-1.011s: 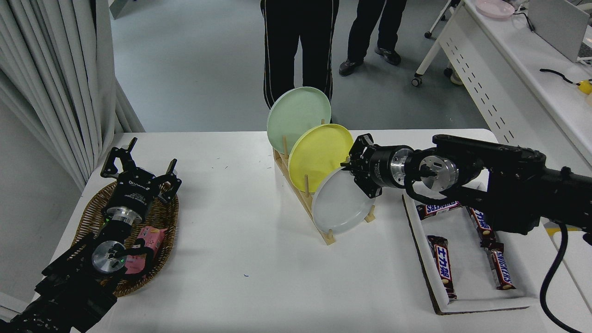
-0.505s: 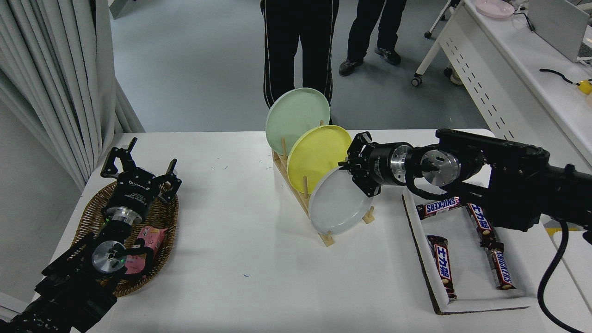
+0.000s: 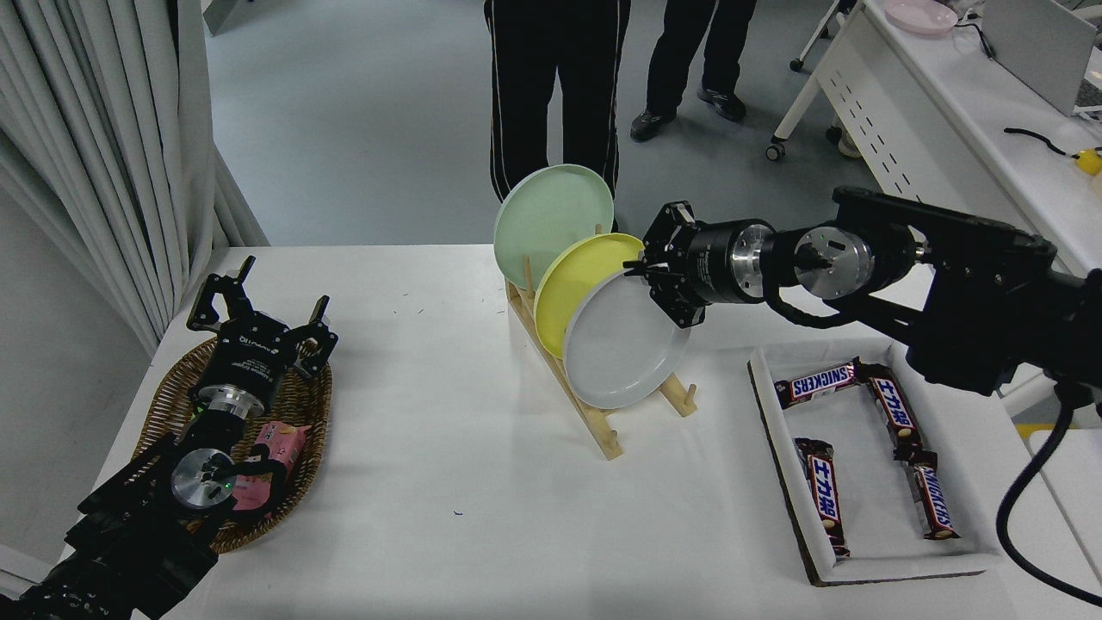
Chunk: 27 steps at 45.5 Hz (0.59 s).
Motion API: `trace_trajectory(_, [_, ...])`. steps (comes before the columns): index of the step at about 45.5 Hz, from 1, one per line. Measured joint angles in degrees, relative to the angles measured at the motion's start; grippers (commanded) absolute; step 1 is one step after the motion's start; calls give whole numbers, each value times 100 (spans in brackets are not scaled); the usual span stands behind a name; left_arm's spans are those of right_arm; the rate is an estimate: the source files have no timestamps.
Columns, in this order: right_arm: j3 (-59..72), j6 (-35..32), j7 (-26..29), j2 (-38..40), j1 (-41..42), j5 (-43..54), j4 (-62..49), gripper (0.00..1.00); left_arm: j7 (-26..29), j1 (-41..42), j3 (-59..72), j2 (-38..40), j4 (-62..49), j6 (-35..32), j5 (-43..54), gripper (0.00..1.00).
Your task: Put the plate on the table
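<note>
The light grey plate [image 3: 622, 343] stands on edge and is lifted above the front slot of the wooden rack [image 3: 594, 413]. My right gripper [image 3: 656, 284] is shut on its upper right rim. Behind it in the rack stand a yellow plate [image 3: 570, 280] and a pale green plate [image 3: 547, 215]. The white table [image 3: 448, 430] lies below. My left gripper [image 3: 258, 310] is parked open over a wicker basket at the lower left.
A wicker basket [image 3: 172, 405] holds a pink packet [image 3: 274, 448]. A white tray [image 3: 869, 568] with several chocolate bars lies at the right. Two people's legs [image 3: 551, 77] stand at the far side. A white desk [image 3: 947, 129] stands at the upper right.
My right gripper has risen and moved slightly left with the grey plate, lifting it up out of the rack's front slot. The left arm has not moved.
</note>
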State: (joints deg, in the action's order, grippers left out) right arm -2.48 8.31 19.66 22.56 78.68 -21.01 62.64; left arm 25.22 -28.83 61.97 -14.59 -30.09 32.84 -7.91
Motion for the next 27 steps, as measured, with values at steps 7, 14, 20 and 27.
trace_trajectory(7, [-38, 24, 22, 86, 249, -301, 138, 0, 0, 0, 0, 0, 0, -1, 0, 100])
trace_trajectory(14, [-55, 110, 35, 190, 489, -614, 320, 0, 0, 0, 0, 0, 0, -1, 0, 100])
trace_trajectory(20, [-89, 234, 39, 305, 693, -924, 528, 0, 0, 0, 0, 0, 1, -1, 0, 100])
trace_trajectory(27, [-183, 408, 44, 420, 873, -1232, 742, 0, 0, 0, 0, 0, 1, -1, 0, 100])
